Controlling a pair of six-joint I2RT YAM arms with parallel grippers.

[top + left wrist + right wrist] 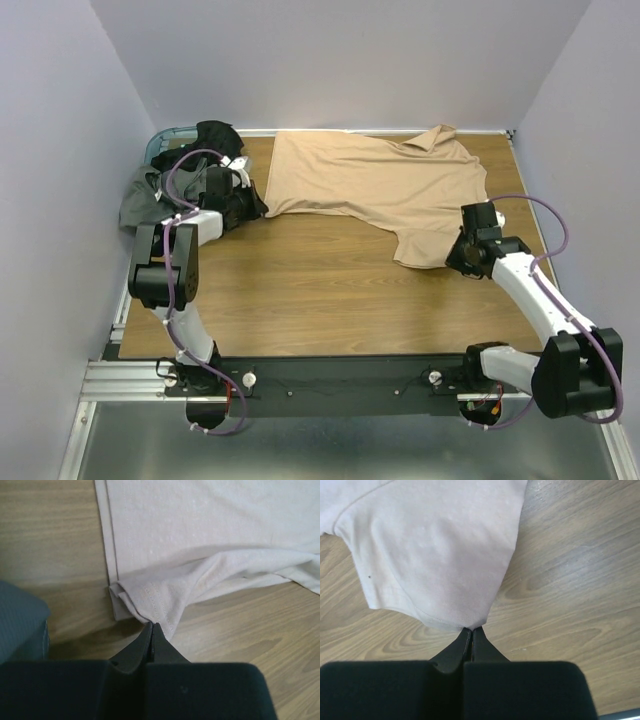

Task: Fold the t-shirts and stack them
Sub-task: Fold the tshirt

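On the brown wooden table (pixel 320 300), left gripper (pixel 151 626) and right gripper (pixel 472 630) each pinch the plain tan-beige cloth t-shirt (pixel 380 185) at its edge. Dark cloth shirts (pixel 140 200) — half hidden behind the left arm.

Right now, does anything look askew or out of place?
The tan-beige cloth t-shirt lies mostly flat, but its hem corner is bunched where the left pincer pinches it. Dark grey and black shirts sit heaped at the far-left corner, over the teal plastic basket.

One tan t-shirt (pixel 380 185), one grey t-shirt (pixel 140 200), one black t-shirt (pixel 215 135), one teal basket (pixel 165 133) and two arms (pixel 165 265).
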